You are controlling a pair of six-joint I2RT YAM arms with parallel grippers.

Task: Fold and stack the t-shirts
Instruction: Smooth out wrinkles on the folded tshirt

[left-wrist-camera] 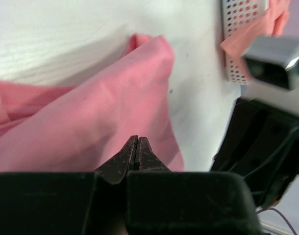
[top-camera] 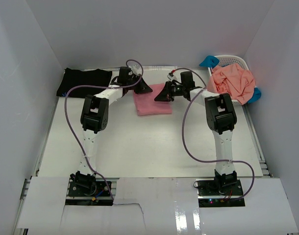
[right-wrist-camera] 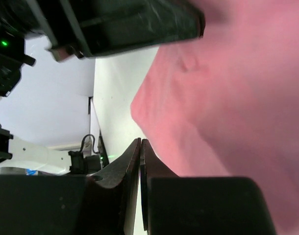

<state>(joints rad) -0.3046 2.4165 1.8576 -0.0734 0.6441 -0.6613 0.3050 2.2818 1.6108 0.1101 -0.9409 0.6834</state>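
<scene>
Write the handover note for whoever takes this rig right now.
Left tool: shut, over the rose-pink t-shirt; no cloth visibly pinched.
Right tool: shut, at that shirt's edge.
Done: black t-shirt lies folded far left; pink one looks folded mid-table, apart from it.
To do: stack these, then fold the salmon-orange t-shirt and blue t-shirt from the basket.

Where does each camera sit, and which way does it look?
Top external: overhead, looking down on the white table; both arms show.
Left wrist: on the left arm, looking past its closed fingers at the rose-pink cloth t-shirt.
Right wrist: on the right arm, past its closed fingers, same t-shirt.
All three share that t-shirt.
</scene>
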